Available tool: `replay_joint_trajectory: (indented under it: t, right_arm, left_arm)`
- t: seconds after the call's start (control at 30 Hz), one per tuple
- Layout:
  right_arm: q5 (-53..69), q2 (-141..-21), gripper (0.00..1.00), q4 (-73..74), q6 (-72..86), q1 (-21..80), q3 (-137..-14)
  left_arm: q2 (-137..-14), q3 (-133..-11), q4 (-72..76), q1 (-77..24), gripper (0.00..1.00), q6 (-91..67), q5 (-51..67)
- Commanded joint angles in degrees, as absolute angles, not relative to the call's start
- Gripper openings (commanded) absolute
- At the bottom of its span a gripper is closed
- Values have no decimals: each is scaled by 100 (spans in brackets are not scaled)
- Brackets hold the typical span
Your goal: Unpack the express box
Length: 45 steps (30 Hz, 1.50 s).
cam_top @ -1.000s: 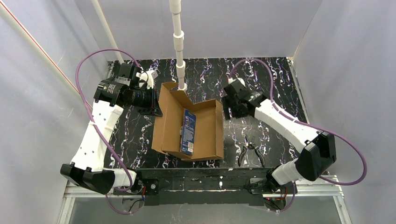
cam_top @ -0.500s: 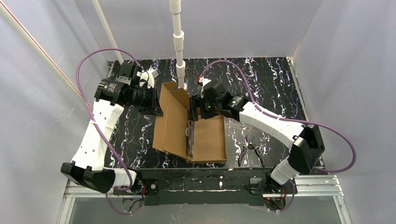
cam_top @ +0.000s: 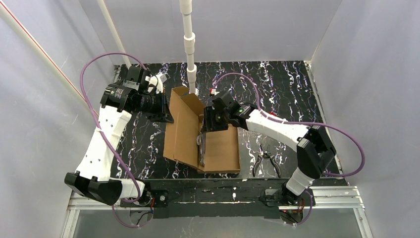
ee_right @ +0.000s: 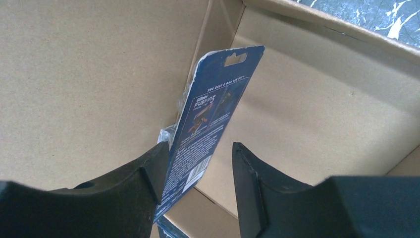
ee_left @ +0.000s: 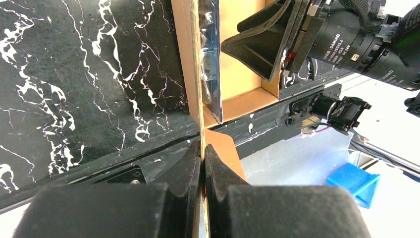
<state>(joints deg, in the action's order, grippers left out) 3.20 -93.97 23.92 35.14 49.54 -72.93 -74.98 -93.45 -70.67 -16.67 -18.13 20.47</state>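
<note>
The express box point(cam_top: 223, 144) lies open mid-table, a flat brown cardboard mailer with its lid flap point(cam_top: 184, 116) raised on the left. My left gripper point(cam_top: 166, 113) is shut on the flap's edge; the left wrist view shows both fingers point(ee_left: 203, 151) pinching the cardboard. A blue blister pack point(cam_top: 200, 146) stands on its edge inside the box, by the lid hinge. My right gripper point(cam_top: 206, 121) is open inside the box. In the right wrist view the gripper point(ee_right: 200, 146) straddles the pack point(ee_right: 213, 114), whose card touches the left finger; the right finger is apart from it.
Black pliers point(cam_top: 266, 161) lie on the marbled table right of the box. A white pole point(cam_top: 189, 47) stands behind the box's far corner. Grey walls close in both sides. The right arm's purple cable point(cam_top: 237, 77) loops over the far table.
My right arm has swung left from beside the box into it. The blister pack has gone from leaning tilted to standing more upright on edge. My left gripper still holds the flap.
</note>
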Motion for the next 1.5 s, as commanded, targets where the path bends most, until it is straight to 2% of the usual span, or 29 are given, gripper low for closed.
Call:
replay_joint_trajectory:
  t: [0.0, 0.37, 0.47, 0.57, 0.8, 0.9, 1.47]
  right_arm:
    - [355, -9569, 58, 2423, 3521, 5036, -7312]
    - [-595, -9907, 58, 2709, 3253, 5483, -7571]
    - [-756, -9967, 51, 2595, 3345, 5515, -7447]
    - [-868, -9972, 48, 2521, 3416, 5516, -7370]
    - [-965, -9657, 20, 2232, 3377, 5512, -7178]
    - [-1049, -9488, 2, 2189, 3236, 5511, -7150]
    - [-1521, -7771, 1, 2177, 2496, 5480, -6741]
  left_arm:
    - [-7301, -9297, -6890, -1672, 0, -2020, 2117]
    - [-7272, -9216, -6812, -1674, 0, -2101, 2216]
    - [-7276, -9239, -6805, -1678, 0, -2101, 2237]
    - [-7288, -9247, -6803, -1676, 0, -2092, 2224]
    - [-7232, -9187, -6805, -1676, 0, -2054, 2189]
    - [-7207, -9159, -6807, -1674, 0, -2023, 2180]
    - [-7130, -9023, -6882, -1677, 0, -1815, 1987]
